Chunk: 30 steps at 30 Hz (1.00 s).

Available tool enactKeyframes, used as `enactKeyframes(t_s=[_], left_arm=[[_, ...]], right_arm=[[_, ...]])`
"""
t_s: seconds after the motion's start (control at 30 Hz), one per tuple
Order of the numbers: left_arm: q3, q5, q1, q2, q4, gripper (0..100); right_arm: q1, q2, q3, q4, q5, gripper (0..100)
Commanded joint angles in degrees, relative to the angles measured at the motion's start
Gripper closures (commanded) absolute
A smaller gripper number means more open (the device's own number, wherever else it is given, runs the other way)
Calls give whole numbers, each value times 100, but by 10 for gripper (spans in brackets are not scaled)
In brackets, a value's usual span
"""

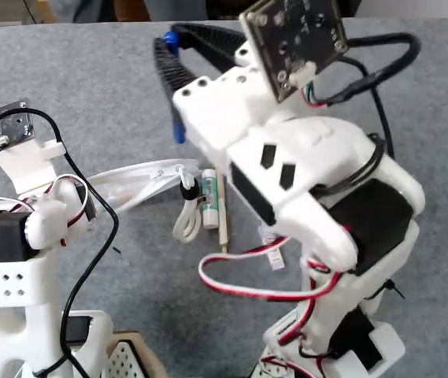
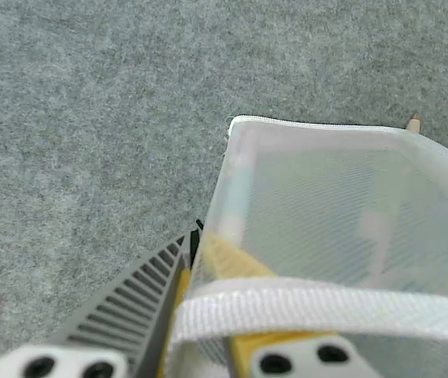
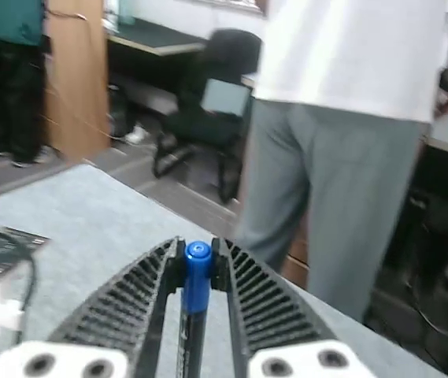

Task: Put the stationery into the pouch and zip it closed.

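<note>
Two claws, both with something in them, and each camera gives me a different piece. In the left wrist view my left claw (image 2: 195,240) is pinched shut on the near edge of the translucent white mesh pouch (image 2: 342,205). One grey ridged finger (image 2: 141,295) lies outside the fabric, and a white webbing band (image 2: 310,305) runs across the front.

In the right wrist view my right claw (image 3: 198,253) is clamped on a blue plastic pen (image 3: 197,287), whose round end pokes out between the black ridged fingers. From above, that claw (image 1: 167,46) sits over the far side of the counter, apart from the pouch, with the pen running along its fingers.

The high view adds a white-and-green tube (image 1: 209,198) and a wooden pencil (image 1: 224,214) lying side by side. They are just beside the end of the pouch that is away from my left arm, with a white cord loop (image 1: 184,224) next to them.

Grey felt covers the counter (image 1: 90,75). Beyond its edge stand a black office chair (image 3: 208,102) and a wooden partition (image 3: 74,75).
</note>
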Motion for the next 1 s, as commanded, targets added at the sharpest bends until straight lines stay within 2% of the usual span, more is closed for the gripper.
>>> enactKeyframes(t_s=[0.0, 0.37, 0.73, 0.97], left_arm=[[66, 9, 31, 158, -88, 972], [66, 9, 40, 158, -88, 972], [66, 9, 40, 158, -88, 972], [154, 9, 40, 158, -114, 972]], right_arm=[[-431, -127, -233, -158, 18, 986], [-1345, -136, -215, -114, 26, 986], [-1512, -119, -356, -70, 26, 986], [-1705, -163, 585, 44, 35, 986]])
